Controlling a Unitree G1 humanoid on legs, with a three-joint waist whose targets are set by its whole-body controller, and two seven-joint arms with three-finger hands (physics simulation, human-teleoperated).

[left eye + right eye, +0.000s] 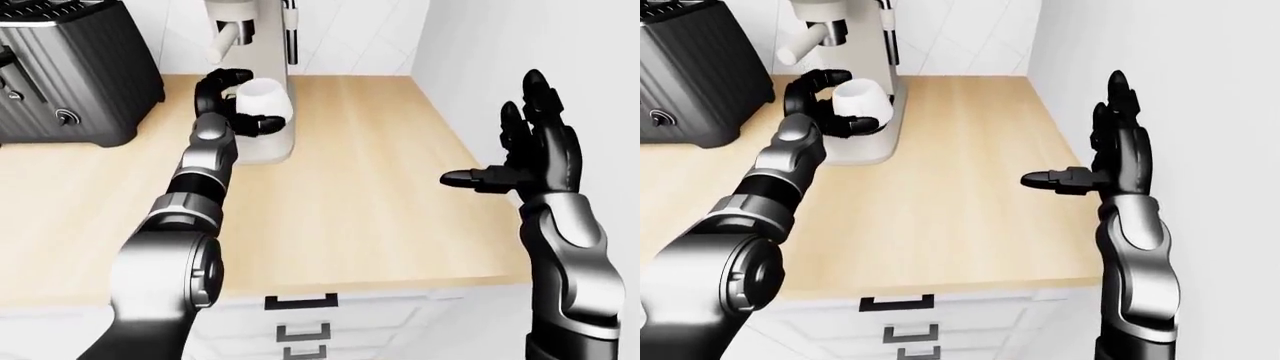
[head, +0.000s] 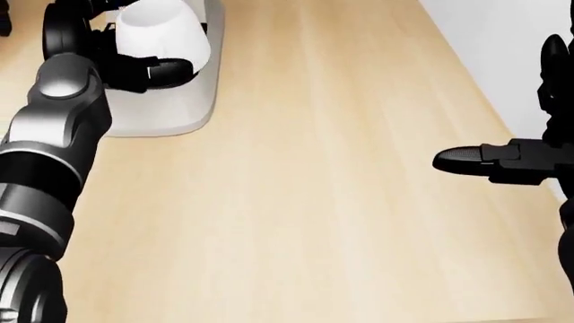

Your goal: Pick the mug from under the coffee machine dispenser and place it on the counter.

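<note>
The white mug [image 1: 266, 97] is at the coffee machine [image 1: 257, 30], below its dispenser spout [image 1: 222, 41] and over the drip base [image 2: 170, 111]. My left hand [image 1: 243, 101] is closed round the mug, with dark fingers over its top left and the thumb under its lower side. In the head view the mug [image 2: 166, 33] looks tilted and slightly off the tray. My right hand [image 1: 525, 154] hovers open above the counter's right edge, thumb pointing left, holding nothing.
A dark toaster [image 1: 70, 75] stands at the left on the light wooden counter [image 1: 350, 195]. A white wall [image 1: 480, 60] bounds the counter on the right. Drawer fronts [image 1: 300, 322] show below the counter's near edge.
</note>
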